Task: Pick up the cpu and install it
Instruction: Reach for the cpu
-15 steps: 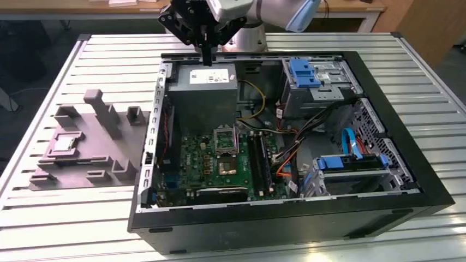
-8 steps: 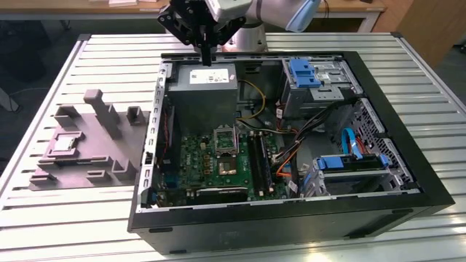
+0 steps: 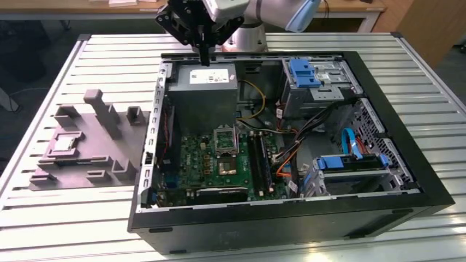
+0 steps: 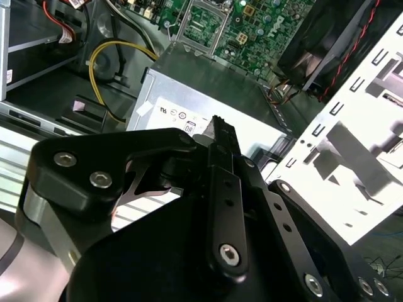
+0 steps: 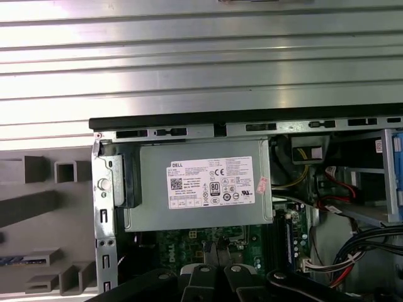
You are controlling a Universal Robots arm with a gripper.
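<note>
1. Far left of the exterior view: a grey moulded tray (image 3: pixel 73 170) with upright posts sits on the slatted aluminium table (image 3: pixel 109 54). The pale square seated in it at mid-left looks like the cpu (image 3: pixel 63 145), lying flat.
2. My read on that chip: light, rigid and thin, with a smooth metal lid that could slip. The underside is likely fragile, so take it by 2 opposite edges and keep it level.
3. Upper centre: the gripper (image 3: pixel 206 59) hangs over the case's back rim, well apart from the tray. Its black fingers are pinched narrow to a point with nothing visible between them, and both wrist views agree.
4. Just under it is the power supply (image 3: pixel 204 93), a matte grey steel box with a white label.
5. Centre: a green motherboard (image 3: pixel 196 158), and on it the metal-framed socket (image 3: pixel 224 137).
6. Right: blue plastic drive caddies (image 3: pixel 304 73) and bundled cables.
</note>
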